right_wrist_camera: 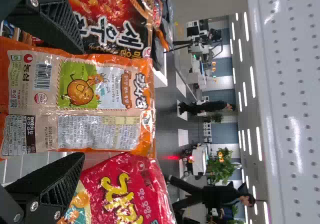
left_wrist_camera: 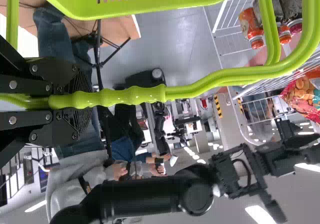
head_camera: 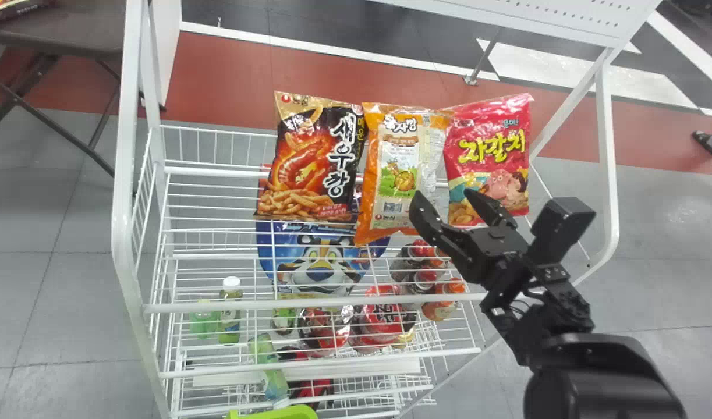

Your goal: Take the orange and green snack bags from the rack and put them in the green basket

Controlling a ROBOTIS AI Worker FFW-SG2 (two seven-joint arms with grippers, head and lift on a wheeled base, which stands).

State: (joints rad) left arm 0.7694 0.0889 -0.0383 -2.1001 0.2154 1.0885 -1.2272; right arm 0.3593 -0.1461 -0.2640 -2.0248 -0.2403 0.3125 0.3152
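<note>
In the head view my right gripper [head_camera: 446, 199] is open at the lower right part of the orange snack bag [head_camera: 399, 174], its fingers pointing at the rack. The right wrist view has the orange bag [right_wrist_camera: 107, 83] upright between the open fingers of my right gripper [right_wrist_camera: 80, 103], with no grip on it visible. My left gripper [left_wrist_camera: 75, 101] is shut on the handle of the green basket [left_wrist_camera: 135, 1] in the left wrist view. The rim of the green basket [head_camera: 280, 413] shows at the head view's bottom edge.
A black and orange snack bag [head_camera: 315, 163] stands left of the orange one, a red bag [head_camera: 489, 157] right of it. Lower down, the white wire rack [head_camera: 309, 304] holds a blue bag [head_camera: 321, 256], bottles and cups. A perforated white panel [head_camera: 565, 17] rises behind.
</note>
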